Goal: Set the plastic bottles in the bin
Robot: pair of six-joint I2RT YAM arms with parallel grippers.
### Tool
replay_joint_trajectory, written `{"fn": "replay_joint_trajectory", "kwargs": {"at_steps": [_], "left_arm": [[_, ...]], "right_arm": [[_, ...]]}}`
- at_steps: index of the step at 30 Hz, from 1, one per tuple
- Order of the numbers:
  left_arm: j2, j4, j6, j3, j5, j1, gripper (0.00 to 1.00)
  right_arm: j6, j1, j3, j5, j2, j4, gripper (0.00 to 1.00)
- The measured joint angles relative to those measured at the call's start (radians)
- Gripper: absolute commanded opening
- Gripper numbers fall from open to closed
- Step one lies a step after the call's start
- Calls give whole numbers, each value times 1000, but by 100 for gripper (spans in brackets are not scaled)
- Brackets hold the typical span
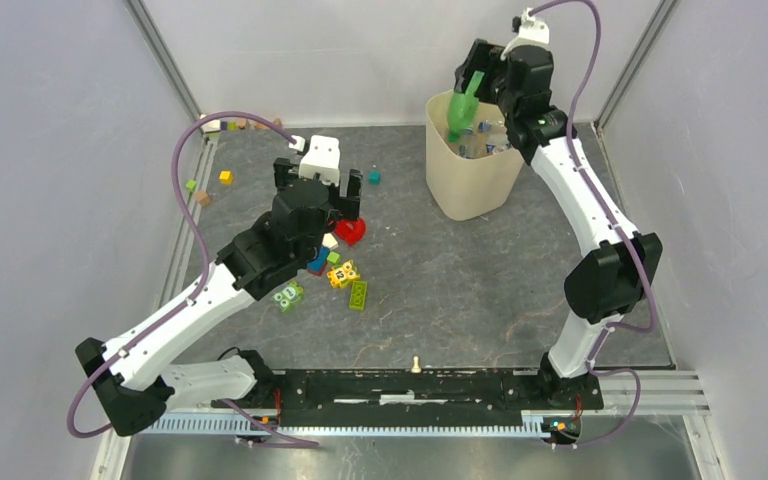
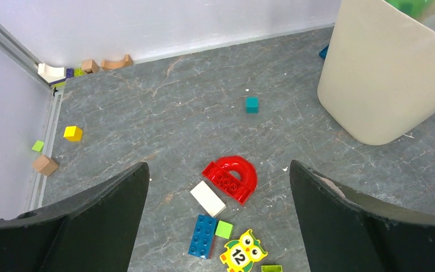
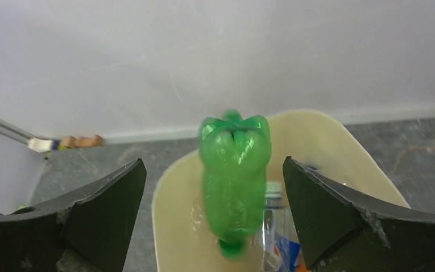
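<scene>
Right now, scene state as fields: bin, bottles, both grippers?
bin: upright, far right part of the table
green bottle: over the bin opening, between the right fingers, touching neither
clear bottle: inside the bin
right gripper: open, over the bin
left gripper: open, empty, above the red arch brick

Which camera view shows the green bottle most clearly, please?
The right wrist view: the green bottle fills the centre, above the bin, between the open fingers. Top external shows it small at the bin's rim; left wrist catches only a green sliver.
</scene>
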State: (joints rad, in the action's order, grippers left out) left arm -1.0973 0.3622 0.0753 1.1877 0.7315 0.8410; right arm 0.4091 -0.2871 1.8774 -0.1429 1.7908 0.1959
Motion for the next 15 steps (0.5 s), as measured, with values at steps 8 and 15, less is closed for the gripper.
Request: {"fn": "replay_joint_trajectory", "kwargs": {"at_steps": [8, 15], "left_arm": [[10, -6, -2, -1, 0, -4, 100], [14, -15, -3, -8, 0, -9, 100]], "right_arm": [[-41, 0, -31, -27, -31, 31, 98], [-59, -1, -92, 12, -156, -40, 98]]}}
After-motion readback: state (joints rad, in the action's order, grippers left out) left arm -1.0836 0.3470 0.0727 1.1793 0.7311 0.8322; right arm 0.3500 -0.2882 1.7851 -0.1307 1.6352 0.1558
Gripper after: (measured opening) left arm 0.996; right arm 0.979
